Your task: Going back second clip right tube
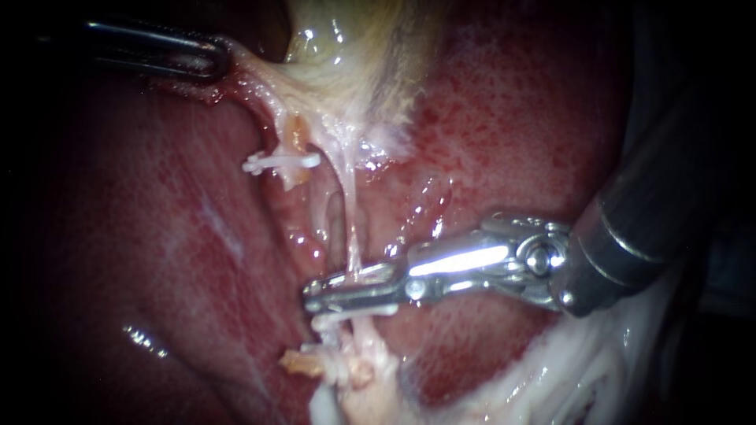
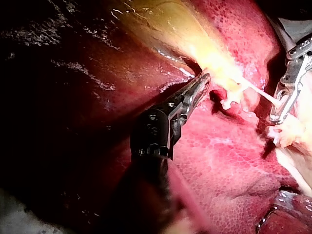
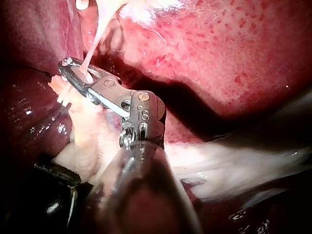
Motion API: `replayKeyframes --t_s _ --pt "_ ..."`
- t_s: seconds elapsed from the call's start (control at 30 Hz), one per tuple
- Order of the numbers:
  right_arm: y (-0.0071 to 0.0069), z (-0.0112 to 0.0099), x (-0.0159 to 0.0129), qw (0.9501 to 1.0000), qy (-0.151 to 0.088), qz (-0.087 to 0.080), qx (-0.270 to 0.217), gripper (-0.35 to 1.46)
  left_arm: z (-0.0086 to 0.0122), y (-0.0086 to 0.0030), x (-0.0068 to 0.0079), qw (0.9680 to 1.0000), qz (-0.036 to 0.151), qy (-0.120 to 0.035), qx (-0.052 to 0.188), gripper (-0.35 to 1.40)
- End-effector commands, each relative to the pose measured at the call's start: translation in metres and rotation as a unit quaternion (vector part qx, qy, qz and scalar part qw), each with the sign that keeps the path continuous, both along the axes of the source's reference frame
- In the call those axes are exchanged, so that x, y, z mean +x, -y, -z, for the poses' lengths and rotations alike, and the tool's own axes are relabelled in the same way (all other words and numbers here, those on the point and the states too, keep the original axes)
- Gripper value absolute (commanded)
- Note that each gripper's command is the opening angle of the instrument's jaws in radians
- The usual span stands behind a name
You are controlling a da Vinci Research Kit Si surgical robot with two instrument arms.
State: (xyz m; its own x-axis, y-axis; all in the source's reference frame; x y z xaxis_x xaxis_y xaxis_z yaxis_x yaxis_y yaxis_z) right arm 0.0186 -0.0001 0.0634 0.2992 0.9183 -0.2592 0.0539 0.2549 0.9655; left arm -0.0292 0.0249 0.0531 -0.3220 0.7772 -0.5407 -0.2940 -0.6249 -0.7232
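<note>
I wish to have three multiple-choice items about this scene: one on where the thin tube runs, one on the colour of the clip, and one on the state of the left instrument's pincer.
1. Where does the thin stretched tube run?
A. inside the right instrument's pincer, which is open
B. through a loop of thread
C. under a gauze pad

2. What colour is the clip to the left of that tube in the endoscope view?
A. black
B. white
C. blue

3. The left instrument's pincer is:
A. open and free
B. shut on tissue at the gallbladder's edge
C. shut on the clip

Answers:
1 A: the tube passes through the gap in the endoscope and right wrist views.
2 B: it shows white against the red liver.
3 B: both sides clamp the tissue at the gallbladder's edge.
</note>
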Motion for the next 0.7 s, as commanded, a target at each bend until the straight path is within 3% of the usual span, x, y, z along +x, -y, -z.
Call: replayKeyframes --t_s 0.03,0.07,0.17,0.2,0.27,0.4,0.47,0.53,0.7 --pt "0.0 0.0001 0.0001 1.0 -0.001 0.0 0.0 -0.35 0.0 0.0 0.0 1.0 0.0 0.0 0.0 -0.35" --pt "0.0 0.0002 0.0001 1.0 -0.002 0.003 0.0 -0.35 0.0 0.0 0.0 1.0 0.0 0.0 0.0 -0.35" --pt "0.0 0.0002 0.0003 0.9974 -0.024 0.008 -0.067 0.13 0.0 0.0001 0.0 1.0 0.0 0.0 0.0 -0.35" --pt "-0.0001 0.0002 0.0005 0.9965 -0.024 0.005 -0.079 0.31 -0.0001 0.0001 0.0 1.0 0.0 0.0 0.0 -0.35" --pt "-0.0002 0.0001 0.0008 0.9959 -0.014 -0.005 -0.089 0.43 -0.0001 0.0001 0.0 1.0 0.0 0.0 0.0 -0.35" --pt "-0.0003 -0.0002 0.0008 0.9902 0.008 -0.033 -0.136 0.5 -0.0001 0.0002 0.0001 1.0 0.0 0.0 -0.001 -0.35" --pt "-0.0004 -0.0004 0.0005 0.9869 0.016 -0.028 -0.158 0.5 -0.0001 0.0002 0.0001 1.0 0.0 0.0 -0.001 -0.35" --pt "-0.0005 -0.0008 0.0001 0.9811 0.032 -0.013 -0.19 0.5 -0.0002 0.0002 0.0001 1.0 0.0 0.0 -0.001 -0.35" --pt "-0.0007 -0.001 -0.0012 0.9712 0.041 -0.001 -0.235 0.5 -0.0002 0.0003 0.0001 1.0 0.0 0.0 -0.001 -0.35"
